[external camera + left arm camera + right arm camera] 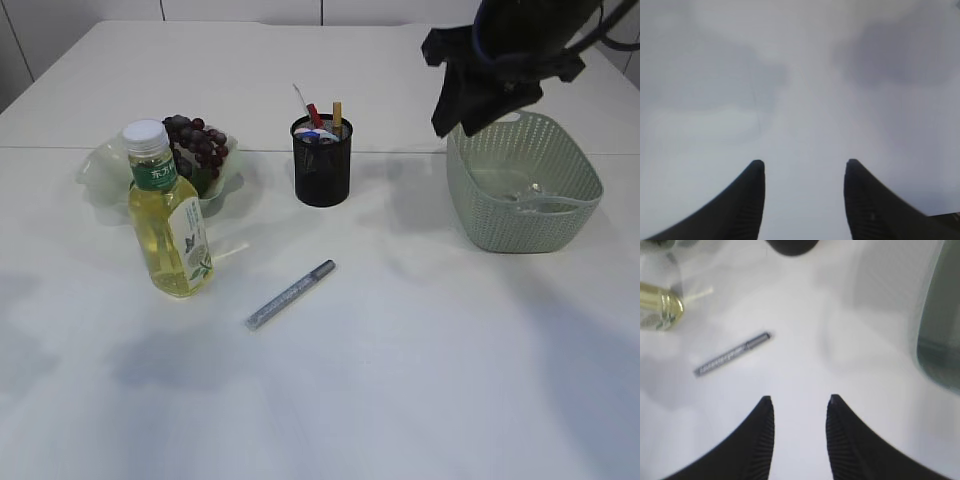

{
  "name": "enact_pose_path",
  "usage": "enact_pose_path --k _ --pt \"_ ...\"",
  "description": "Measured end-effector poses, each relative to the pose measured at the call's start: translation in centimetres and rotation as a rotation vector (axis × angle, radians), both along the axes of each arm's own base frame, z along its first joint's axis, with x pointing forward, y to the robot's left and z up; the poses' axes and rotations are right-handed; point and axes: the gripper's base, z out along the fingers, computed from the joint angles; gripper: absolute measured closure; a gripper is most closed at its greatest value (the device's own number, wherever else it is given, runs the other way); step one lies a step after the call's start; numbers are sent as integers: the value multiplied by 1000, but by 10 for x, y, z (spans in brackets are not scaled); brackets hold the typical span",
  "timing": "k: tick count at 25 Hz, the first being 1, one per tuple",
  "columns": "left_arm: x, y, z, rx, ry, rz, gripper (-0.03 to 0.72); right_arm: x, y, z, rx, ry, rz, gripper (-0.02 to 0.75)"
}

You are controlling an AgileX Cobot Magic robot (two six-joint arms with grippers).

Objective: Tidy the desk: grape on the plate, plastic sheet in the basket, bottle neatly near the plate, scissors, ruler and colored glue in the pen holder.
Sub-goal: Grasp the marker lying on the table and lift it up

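Left of right claw (799, 402): glue pen (732, 354)

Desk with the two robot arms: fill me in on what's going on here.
A tidy-up is mostly done. Grapes sit on the plate, the tea bottle stands upright in front of it, the black pen holder holds several items, and clear plastic lies in the green basket. One glitter glue pen lies loose on the table. The right gripper hangs open and empty beside the basket; the left gripper is open over bare table.
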Motion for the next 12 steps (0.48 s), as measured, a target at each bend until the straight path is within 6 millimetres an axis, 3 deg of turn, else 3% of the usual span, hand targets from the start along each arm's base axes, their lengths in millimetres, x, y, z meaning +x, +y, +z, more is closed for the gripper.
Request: enact_pose_path --k 7,12 --pt "0 -1 0 8 -4 -42 316 -68 15 -22 -51 137 69 446" --pt "4 -3 8 -13 -26 -46 316 -106 3 -32 -82 175 48 446"
